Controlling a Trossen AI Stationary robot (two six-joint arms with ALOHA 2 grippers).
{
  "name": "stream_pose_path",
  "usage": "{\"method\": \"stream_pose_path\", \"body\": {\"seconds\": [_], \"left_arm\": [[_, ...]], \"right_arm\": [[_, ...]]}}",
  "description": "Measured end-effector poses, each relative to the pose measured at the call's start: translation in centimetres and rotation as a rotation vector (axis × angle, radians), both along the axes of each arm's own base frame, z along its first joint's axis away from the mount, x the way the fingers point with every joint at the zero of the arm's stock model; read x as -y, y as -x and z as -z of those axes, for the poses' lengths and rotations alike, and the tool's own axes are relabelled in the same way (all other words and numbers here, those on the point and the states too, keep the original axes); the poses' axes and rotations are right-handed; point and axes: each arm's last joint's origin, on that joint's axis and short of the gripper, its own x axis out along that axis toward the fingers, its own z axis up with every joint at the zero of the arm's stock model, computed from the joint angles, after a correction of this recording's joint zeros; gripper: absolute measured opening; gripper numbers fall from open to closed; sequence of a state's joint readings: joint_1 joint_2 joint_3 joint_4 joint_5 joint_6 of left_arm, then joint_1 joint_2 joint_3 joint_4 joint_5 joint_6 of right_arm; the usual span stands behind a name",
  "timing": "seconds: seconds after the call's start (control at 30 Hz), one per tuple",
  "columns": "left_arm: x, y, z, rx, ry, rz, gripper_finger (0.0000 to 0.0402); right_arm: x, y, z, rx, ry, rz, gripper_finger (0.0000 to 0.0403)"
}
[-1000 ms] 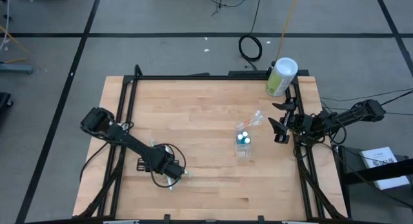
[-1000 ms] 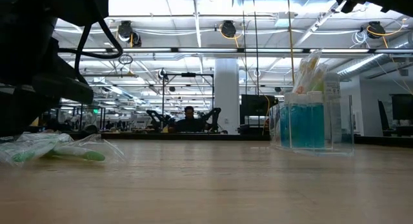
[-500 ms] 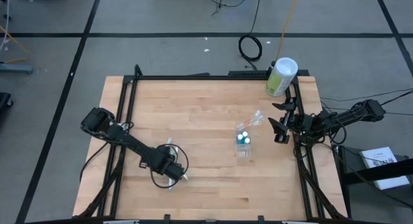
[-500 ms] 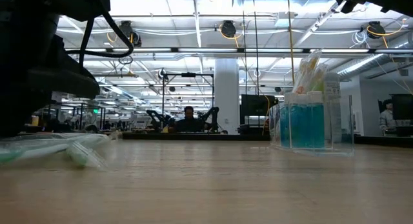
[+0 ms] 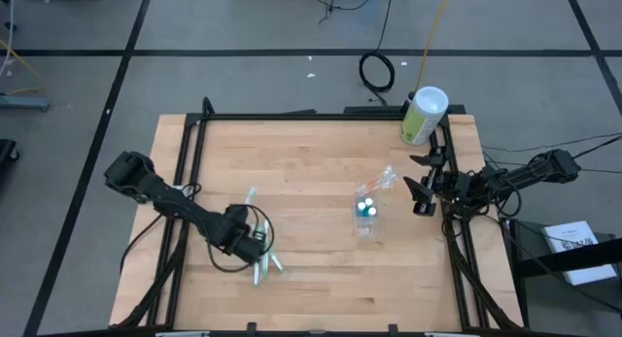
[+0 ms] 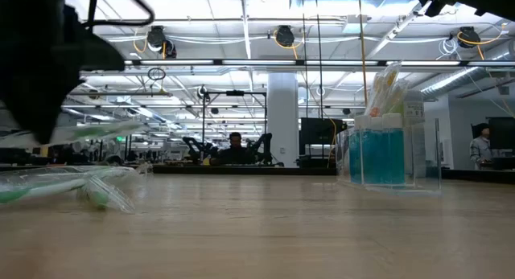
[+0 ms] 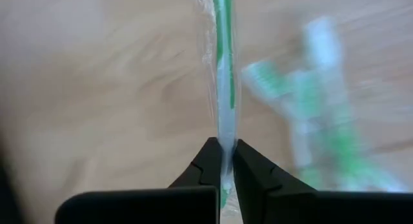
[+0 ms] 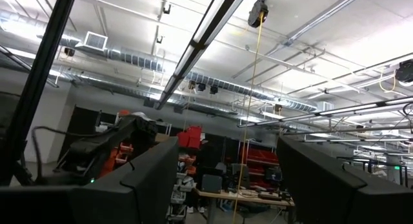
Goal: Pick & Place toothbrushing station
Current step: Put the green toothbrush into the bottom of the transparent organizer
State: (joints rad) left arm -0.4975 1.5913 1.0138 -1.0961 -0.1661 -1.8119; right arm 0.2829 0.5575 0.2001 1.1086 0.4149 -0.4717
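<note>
My left gripper (image 5: 246, 228) is over the table's near left part, shut on a slim green-and-white toothbrush in a clear wrapper (image 7: 224, 69). The brush (image 5: 250, 195) sticks out toward the far edge. Two or three more wrapped green toothbrushes (image 5: 264, 267) lie flat on the wood just nearer. The small clear cup (image 5: 366, 213), with white-capped tubes of teal liquid and wrapped brushes standing in it, is at centre right. My right gripper (image 5: 418, 189) waits open beside the right edge, its fingers (image 8: 148, 179) tilted up at the ceiling. My left gripper pinches the wrapped toothbrush (image 7: 224, 141) between its two fingers, near one end of it. The fingers come from above, pointing down. The long rest of the brush reaches out past them, roughly level (image 6: 80, 133), clear of the table.
A pale-green canister with a white lid (image 5: 424, 114) stands at the far right corner. A black frame rail (image 5: 292, 115) runs round the tabletop. Bare wood lies between the left gripper and the cup.
My left gripper has shut on one wrapped toothbrush, then risen and drawn a little toward the table's far left, rolling as it went. That brush has come up clear of the table, and the other brushes have stayed down.
</note>
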Motion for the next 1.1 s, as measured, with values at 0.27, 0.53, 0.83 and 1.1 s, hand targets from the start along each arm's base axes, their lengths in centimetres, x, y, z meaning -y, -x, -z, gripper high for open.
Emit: {"method": "stream_pose_path", "body": {"seconds": [0.27, 0.53, 0.83, 1.1], "left_arm": [[-0.1, -2.6, -3.5, 0.433, -0.135, 0.413, 0.0006], [-0.5, -7.3, -7.4, 0.819, -0.391, 1.060, 0.0010], [-6.5, -9.8, -7.6, 0.812, -0.509, 1.111, 0.0011], [-8.7, -12.7, -5.4, 0.883, -0.547, 1.294, 0.0019]], "right_arm": [[-0.1, -0.2, 0.2, -0.013, -0.043, -0.032, 0.0253], [-0.3, -0.9, 0.9, -0.065, -0.104, -0.081, 0.0253], [-0.9, -2.9, 1.0, -0.233, -0.172, -0.133, 0.0253], [-1.4, -4.9, 1.7, -0.337, -0.190, -0.137, 0.0254]]}}
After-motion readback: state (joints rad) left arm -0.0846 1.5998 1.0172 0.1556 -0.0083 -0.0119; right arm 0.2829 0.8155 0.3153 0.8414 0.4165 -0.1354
